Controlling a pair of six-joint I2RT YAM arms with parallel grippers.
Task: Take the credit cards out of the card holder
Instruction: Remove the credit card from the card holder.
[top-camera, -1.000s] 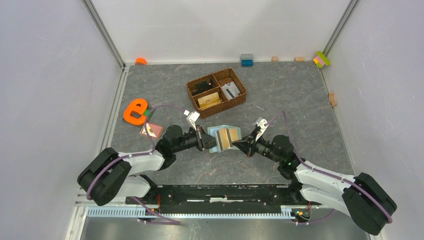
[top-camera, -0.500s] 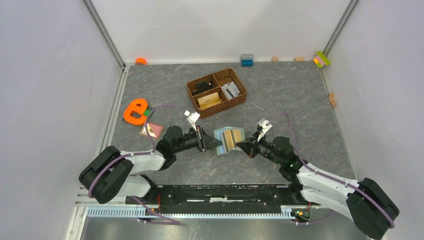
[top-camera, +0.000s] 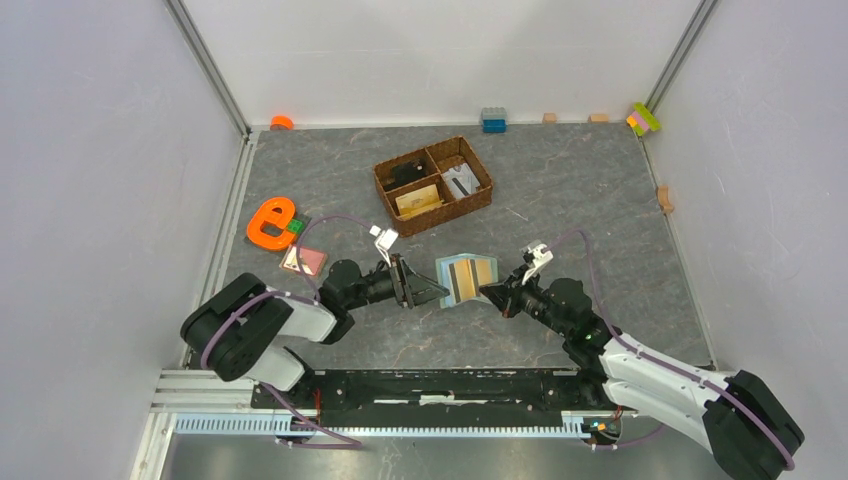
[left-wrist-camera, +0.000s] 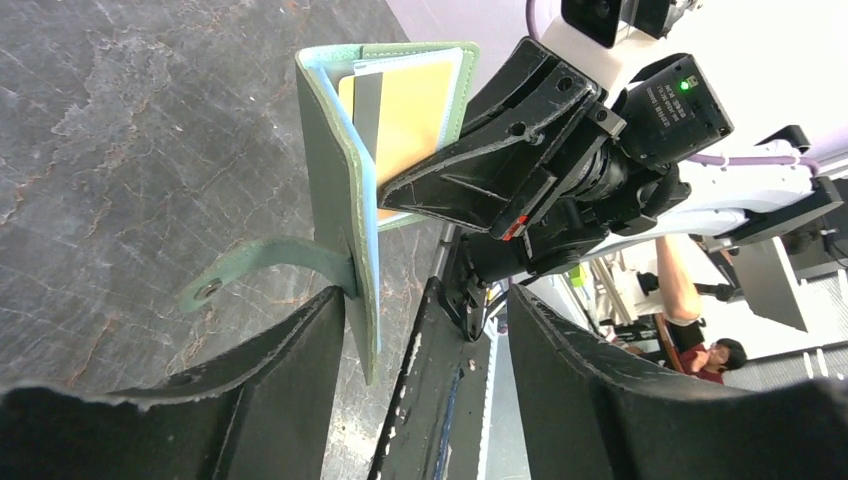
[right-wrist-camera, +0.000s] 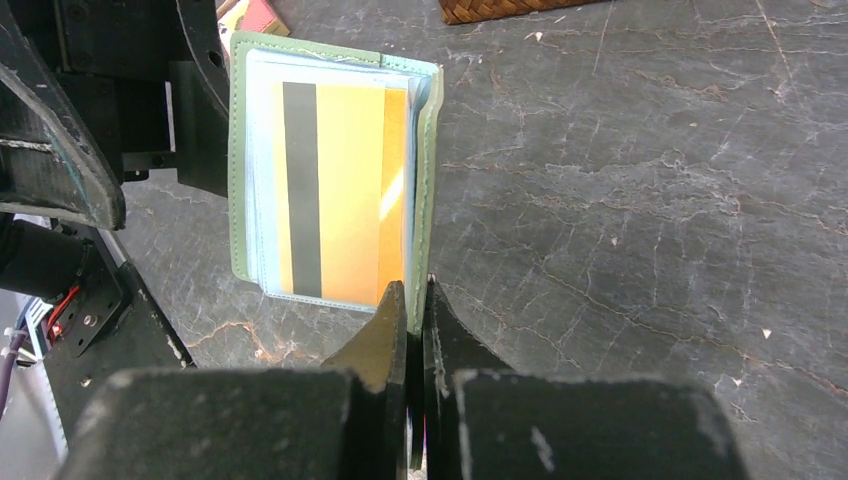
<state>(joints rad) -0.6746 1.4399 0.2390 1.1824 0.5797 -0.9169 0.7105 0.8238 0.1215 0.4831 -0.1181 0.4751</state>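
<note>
Small sage-green bifold card holder (top-camera: 448, 272) was open like a book at mid-front of the grey marbled tabletop (top-camera: 600, 200), btwn the two arms. Its pale blue-teal inside faced up toward the top cam. Couldn't tell whether it touched the table. A thin tan-orange credit card (top-camera: 470, 280) w/ a dark stripe sat in its slot, not out.

R gripper (top-camera: 490, 292) was clamped on the card holder. In the R wrist view the gripper's (right-wrist-camera: 410, 290) black fingers (right-wrist-camera: 375, 330) were pressed nearly together, w/ only the thin green flap edge btwn them. The grip was at the lower corner of the flap, next to the striped card (right-wrist-camera: 345, 190).

L gripper (top-camera: 432, 288) had its fingers spread apart w/ nothing held. In the L wrist view the L gripper (left-wrist-camera: 425, 295) faced the card holder (left-wrist-camera: 335, 180) edge-on. The near flap sat close by one finger (left-wrist-camera: 250, 390), but contact couldn't be told. A green strap (left-wrist-camera: 255, 268) w/ a snap stuck out from the outer side.

A pinkish-brown box or booklet lay flat on the table, well L of the card holder and just beside the orange letter-e shape (top-camera: 270, 222).

Brown wicker divided basket (top-camera: 432, 185) stood farther back, apart from the card holder, w/ small items in its compartments. A blue block (top-camera: 493, 119) sat by the far wall
</note>
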